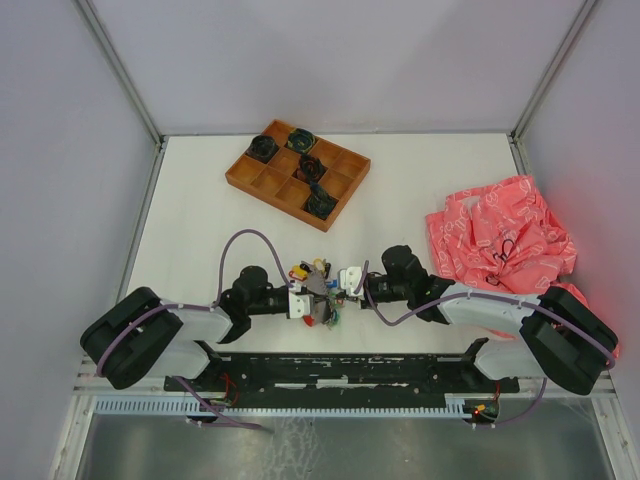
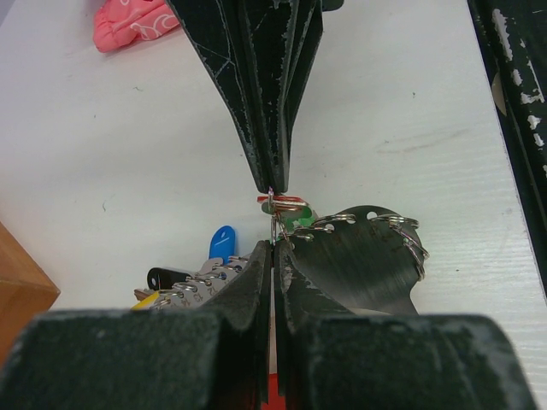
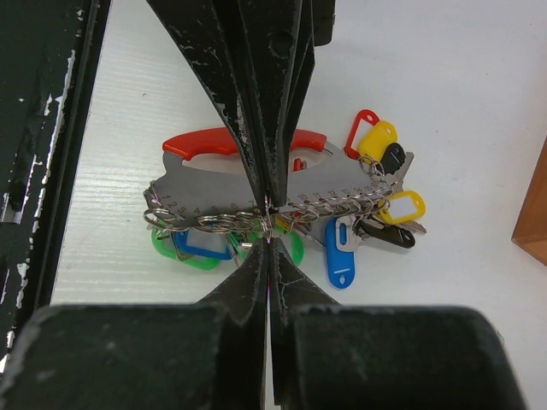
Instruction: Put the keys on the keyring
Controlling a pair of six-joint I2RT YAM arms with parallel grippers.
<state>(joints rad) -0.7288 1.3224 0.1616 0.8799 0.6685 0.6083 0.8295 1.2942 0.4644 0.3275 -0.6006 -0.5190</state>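
The keyring (image 3: 205, 141) is a red curved handle on a grey metal plate (image 3: 205, 192) with a row of numbered holes that carry split rings. Keys with green (image 3: 192, 256), blue (image 3: 339, 256), yellow (image 3: 402, 207) and red (image 3: 361, 128) tags hang from it. It lies on the table between both grippers (image 1: 322, 287). My right gripper (image 3: 270, 224) is shut on a thin split ring at the plate's lower edge. My left gripper (image 2: 272, 213) is shut on a thin upright split ring beside the plate (image 2: 367, 256), with a green tag (image 2: 299, 220) just behind it.
A wooden compartment tray (image 1: 245, 178) with dark coiled bundles stands at the back, its corner showing in the wrist views (image 2: 17, 290). A crumpled pink cloth (image 1: 495, 235) lies at the right. A black rail (image 1: 350, 365) runs along the near edge.
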